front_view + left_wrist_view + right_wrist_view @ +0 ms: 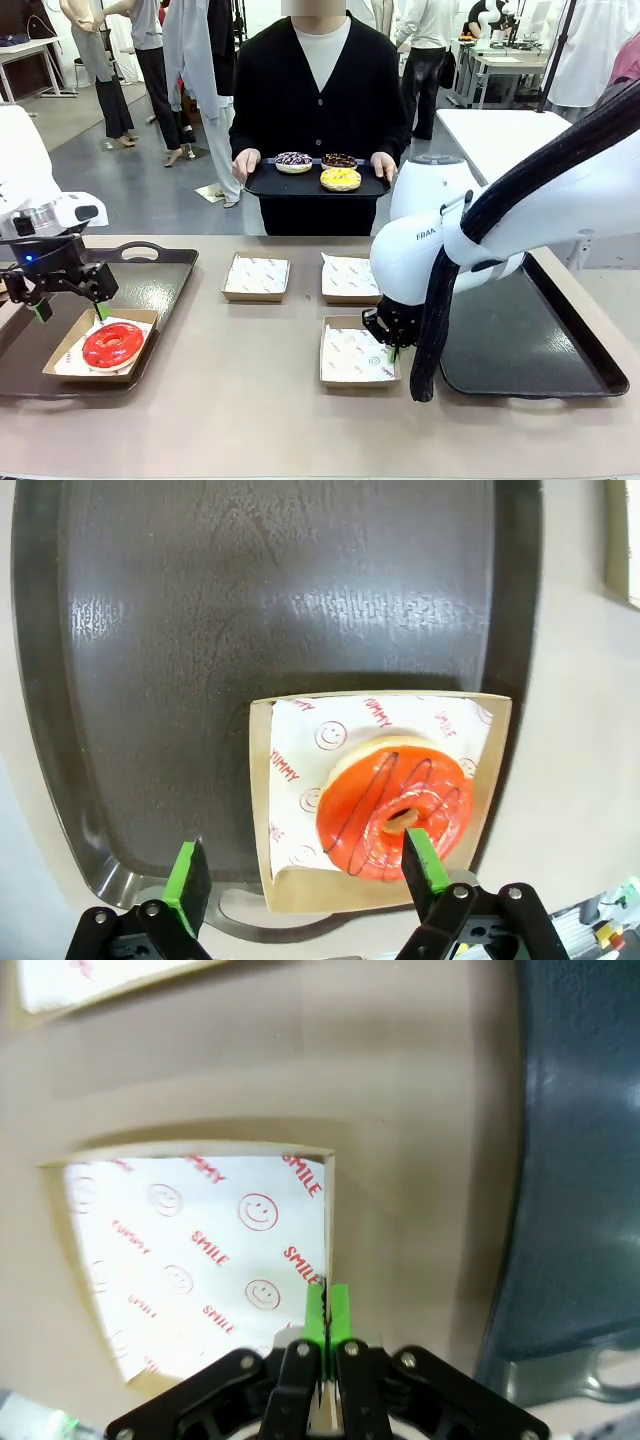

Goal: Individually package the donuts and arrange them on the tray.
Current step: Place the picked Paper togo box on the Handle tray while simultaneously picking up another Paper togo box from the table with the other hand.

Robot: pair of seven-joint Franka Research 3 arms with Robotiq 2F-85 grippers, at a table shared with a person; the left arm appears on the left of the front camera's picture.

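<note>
Tan table (250, 400): red donut (112, 344) boxed on the left tray (165, 272) under the left gripper (305, 865)'s spread jaws; right gripper (325, 1305), closed, seemingly pinches an empty box (330, 1200). Opposite, a person (315, 90) holds three donuts (340, 179).

Right arm (420, 250): you are seeing white shells, black cable sleeve (540, 170).
Left hand (306, 872): black links are showing green pads (187, 875), silver screws (455, 891).

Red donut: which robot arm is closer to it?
Left. The left arm's jaws hang open just above the red donut, in a box on the tray. The right arm's jaws pinch an empty box's edge, far across the table.
</note>
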